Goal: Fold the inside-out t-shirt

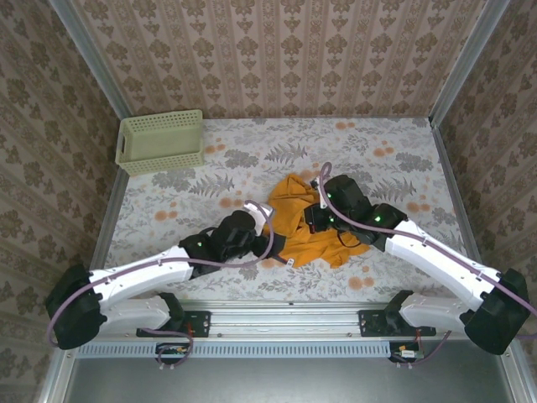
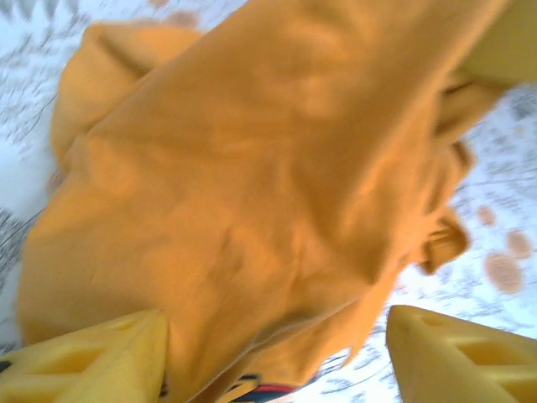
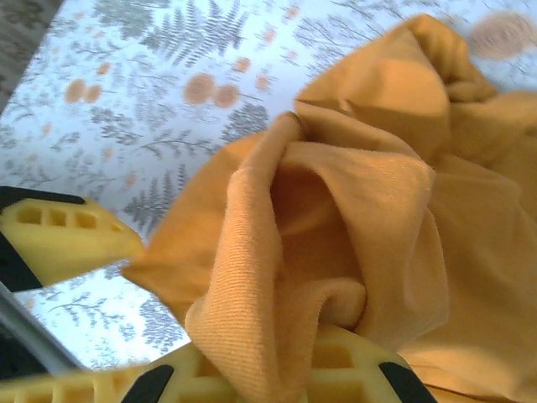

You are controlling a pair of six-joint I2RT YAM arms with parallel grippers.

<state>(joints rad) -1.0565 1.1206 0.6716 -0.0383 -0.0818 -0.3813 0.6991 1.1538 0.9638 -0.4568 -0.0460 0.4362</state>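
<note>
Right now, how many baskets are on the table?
1. Pale green basket in the far left corner of the table, apart from the t-shirt, whose heap looks too low to hide another.

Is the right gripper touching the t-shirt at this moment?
Touching. The right wrist view shows the t-shirt bunched directly over the lower finger of the right gripper, with no gap between the cloth and that finger.

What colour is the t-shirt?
Orange-yellow. The t-shirt shows best in the left wrist view.
</note>
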